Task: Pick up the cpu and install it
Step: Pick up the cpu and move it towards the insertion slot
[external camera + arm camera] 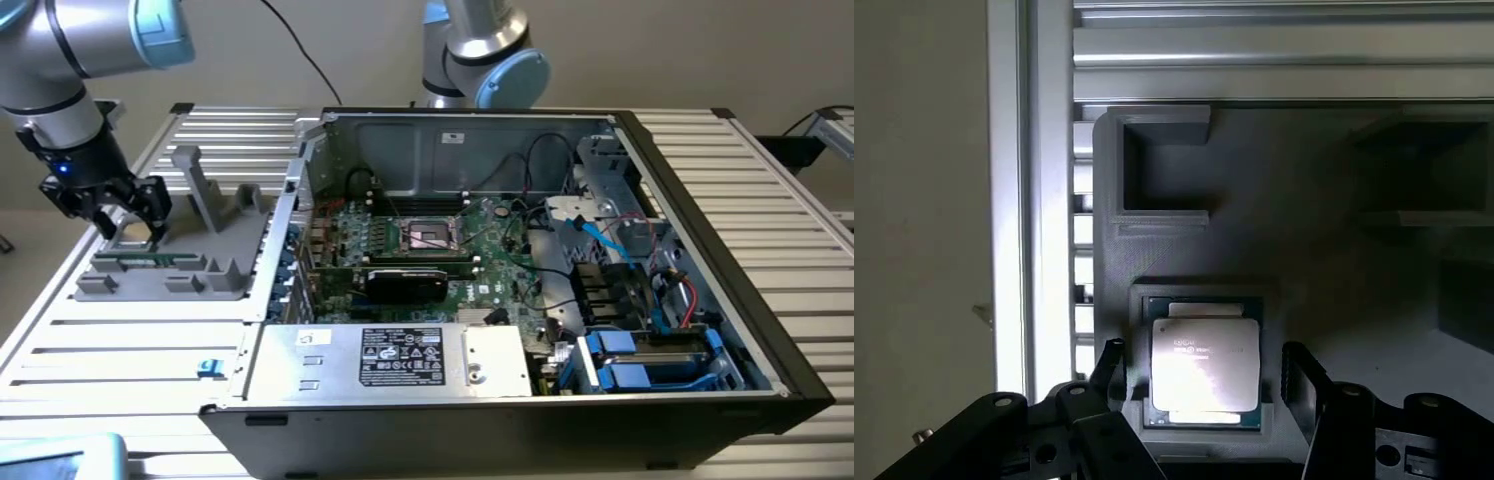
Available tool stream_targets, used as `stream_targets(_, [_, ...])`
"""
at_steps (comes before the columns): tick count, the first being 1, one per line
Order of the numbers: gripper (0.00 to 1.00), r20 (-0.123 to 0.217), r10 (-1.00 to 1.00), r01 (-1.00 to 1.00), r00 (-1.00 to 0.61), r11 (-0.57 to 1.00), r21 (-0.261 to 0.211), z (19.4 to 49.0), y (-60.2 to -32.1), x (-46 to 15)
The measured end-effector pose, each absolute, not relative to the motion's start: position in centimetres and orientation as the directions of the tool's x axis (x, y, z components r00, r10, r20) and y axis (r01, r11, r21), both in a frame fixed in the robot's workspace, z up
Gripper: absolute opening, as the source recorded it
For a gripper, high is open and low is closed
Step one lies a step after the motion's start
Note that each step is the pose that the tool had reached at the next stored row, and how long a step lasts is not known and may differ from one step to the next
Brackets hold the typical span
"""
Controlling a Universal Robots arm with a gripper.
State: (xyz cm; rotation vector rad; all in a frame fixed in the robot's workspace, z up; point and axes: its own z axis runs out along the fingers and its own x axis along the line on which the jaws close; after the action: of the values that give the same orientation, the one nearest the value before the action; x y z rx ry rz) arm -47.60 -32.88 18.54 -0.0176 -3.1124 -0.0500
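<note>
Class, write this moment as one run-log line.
gripper: jaws open, flanking cpu | cpu: seated in grey holder, not lifted | computer case: open

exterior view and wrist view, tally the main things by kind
robot arms: 2
open computer case: 1
grey parts tray: 1
cpu: 1
total: 5

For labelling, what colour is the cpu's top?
The cpu is silvery-grey, green-rimmed; wrist view shows it best.

Ext cam high, wide; wrist cam close, down; both see tray.
</note>
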Motion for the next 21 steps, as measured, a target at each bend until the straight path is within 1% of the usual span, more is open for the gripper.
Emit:
stream_targets(6, [0.74,0.03,0.011,0.012,-0.999,0.999,0.032,18.48,-32.88,-47.57])
stream_targets(7, [0.65,0.03,0.011,0.012,-0.999,0.999,0.032,18.48,-32.88,-47.56])
stream_targets(9, [0.65,0.03,0.011,0.012,-0.999,0.999,0.032,18.47,-32.88,-47.55])
stream_targets(10, [0.58,0.03,0.011,0.012,-0.999,0.999,0.032,18.47,-32.88,-47.54])
stream_targets(21, [0.58,0.03,0.011,0.012,-0.999,0.999,0.031,18.5,-32.88,-47.54])
